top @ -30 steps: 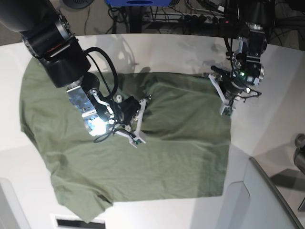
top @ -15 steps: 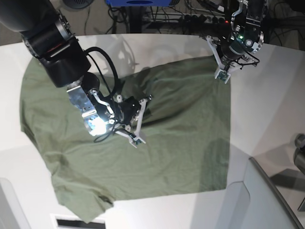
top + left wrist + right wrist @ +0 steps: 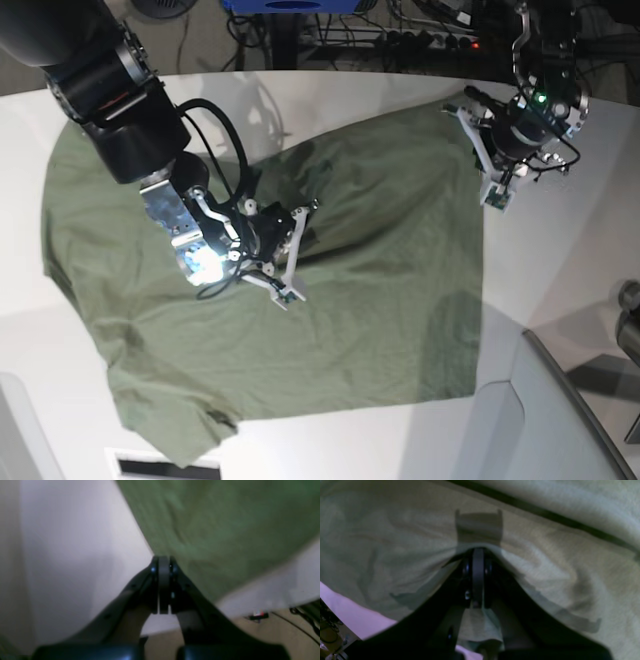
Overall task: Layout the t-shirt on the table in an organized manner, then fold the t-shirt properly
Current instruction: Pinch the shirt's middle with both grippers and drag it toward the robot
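Observation:
The olive-green t-shirt [image 3: 380,320] lies spread over the white table [image 3: 580,250], still rumpled around its middle. My right gripper [image 3: 287,296] is shut on a bunched fold of the t-shirt near its centre; in the right wrist view the cloth [image 3: 395,542] puckers at the closed tips [image 3: 477,552]. My left gripper [image 3: 497,204] is shut at the shirt's right edge, below its far right corner. In the left wrist view the closed tips [image 3: 163,560] meet the hem of the shirt [image 3: 225,530], with bare table [image 3: 75,555] beside it.
A grey-white angled panel [image 3: 560,420] juts in at the lower right. A dark object [image 3: 630,320] sits at the right border. Cables and floor [image 3: 400,40] lie beyond the table's far edge. The big right arm [image 3: 120,110] hangs over the shirt's left part.
My left gripper carried the shirt's right edge up toward the far side, then right and down. The folded-over far right part has opened out flat. The right arm has stayed put.

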Robot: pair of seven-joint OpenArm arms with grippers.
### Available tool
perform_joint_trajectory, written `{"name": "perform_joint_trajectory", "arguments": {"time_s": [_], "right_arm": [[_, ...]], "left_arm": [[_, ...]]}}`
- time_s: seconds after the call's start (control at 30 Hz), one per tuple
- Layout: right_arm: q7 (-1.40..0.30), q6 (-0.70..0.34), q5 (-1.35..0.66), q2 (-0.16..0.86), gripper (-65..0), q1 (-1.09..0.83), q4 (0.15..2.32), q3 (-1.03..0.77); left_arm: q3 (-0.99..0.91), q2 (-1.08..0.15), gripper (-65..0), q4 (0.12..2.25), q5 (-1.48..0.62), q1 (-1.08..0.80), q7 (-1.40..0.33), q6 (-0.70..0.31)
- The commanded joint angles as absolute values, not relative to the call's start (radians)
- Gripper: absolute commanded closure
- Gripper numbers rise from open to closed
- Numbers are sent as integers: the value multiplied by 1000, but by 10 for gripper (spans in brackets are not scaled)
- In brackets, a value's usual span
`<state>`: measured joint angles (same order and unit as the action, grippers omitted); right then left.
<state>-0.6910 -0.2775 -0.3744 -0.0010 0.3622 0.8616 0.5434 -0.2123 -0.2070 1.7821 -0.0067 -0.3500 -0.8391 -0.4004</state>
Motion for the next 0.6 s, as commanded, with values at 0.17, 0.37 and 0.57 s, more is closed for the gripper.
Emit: {"name": "perform_joint_trajectory", "arguments": {"time_s": [0.17, 0.37, 0.57], "right_arm": [[-711, -271, -358, -4, 0, 372, 866, 542], [-714, -266, -358, 2, 0, 346, 997, 544], [-713, -39, -361, 107, 0, 308, 1225, 498]], "left_arm": [[-226, -177, 0, 1620, 1, -173, -826, -394], [-226, -170, 0, 1386, 2, -12, -688, -294], [-295, -171, 0, 1274, 2, 110, -673, -286]]}}
